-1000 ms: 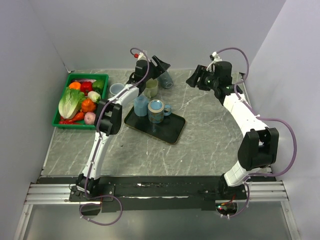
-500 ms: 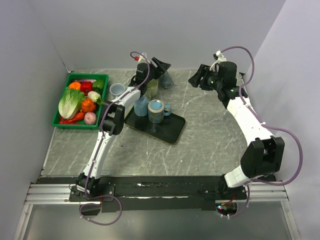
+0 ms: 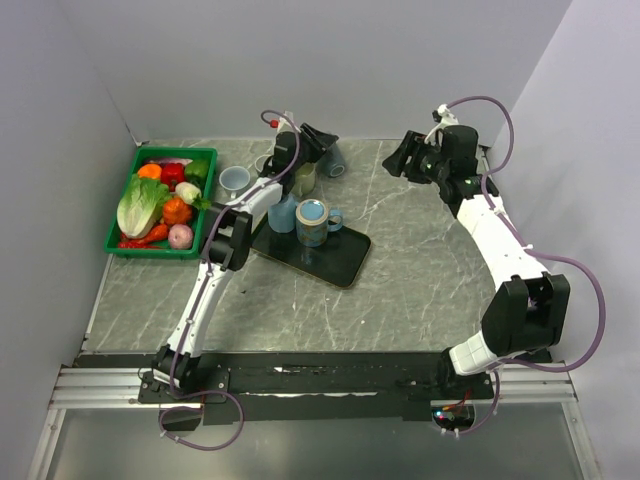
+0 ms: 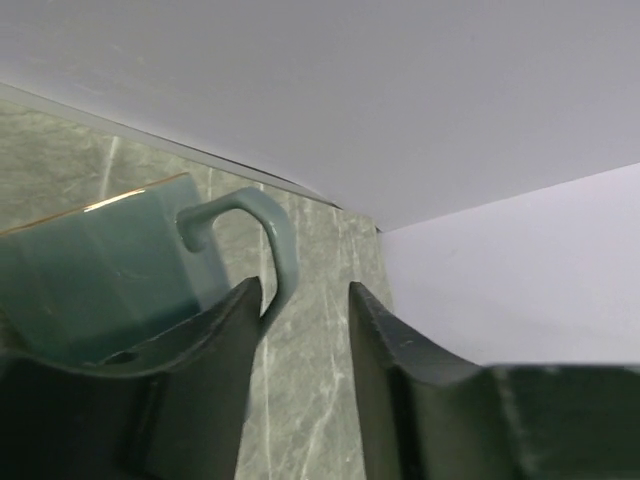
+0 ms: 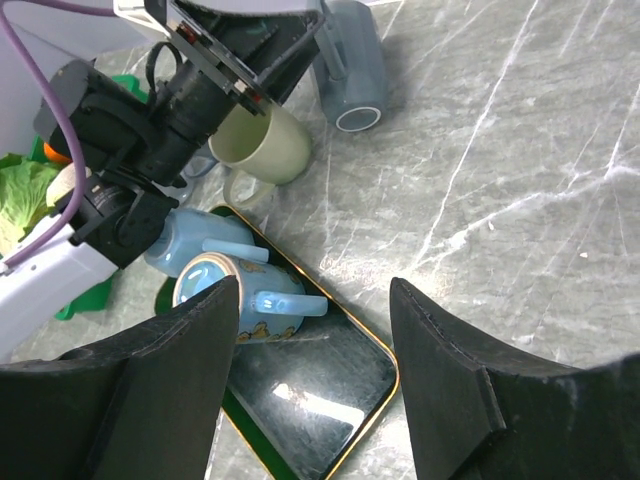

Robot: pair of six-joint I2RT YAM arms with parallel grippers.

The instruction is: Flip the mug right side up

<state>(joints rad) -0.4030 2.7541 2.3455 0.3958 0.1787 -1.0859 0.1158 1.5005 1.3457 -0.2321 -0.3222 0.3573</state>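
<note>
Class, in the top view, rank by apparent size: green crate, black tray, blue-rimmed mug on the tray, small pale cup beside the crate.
Largest to smallest:
1. green crate
2. black tray
3. blue-rimmed mug
4. small pale cup
The mug and cup look close in size, so that last pair is less sure.

Glossy glazed ceramic mug point(image 4: 90, 270), mirror-glossy black tray point(image 3: 335, 262), smooth marble-patterned table point(image 3: 430, 270), matt green plastic crate point(image 3: 178, 150)

Left arm point(image 3: 200, 300) stretched long toward the back, left end effector point(image 4: 305, 300) pointing right with jaws a narrow gap apart and the grey-blue mug's handle between them; right arm point(image 3: 490, 225) raised and bent at the elbow, right end effector point(image 5: 315, 300) angled down-left, jaws wide, empty.
</note>
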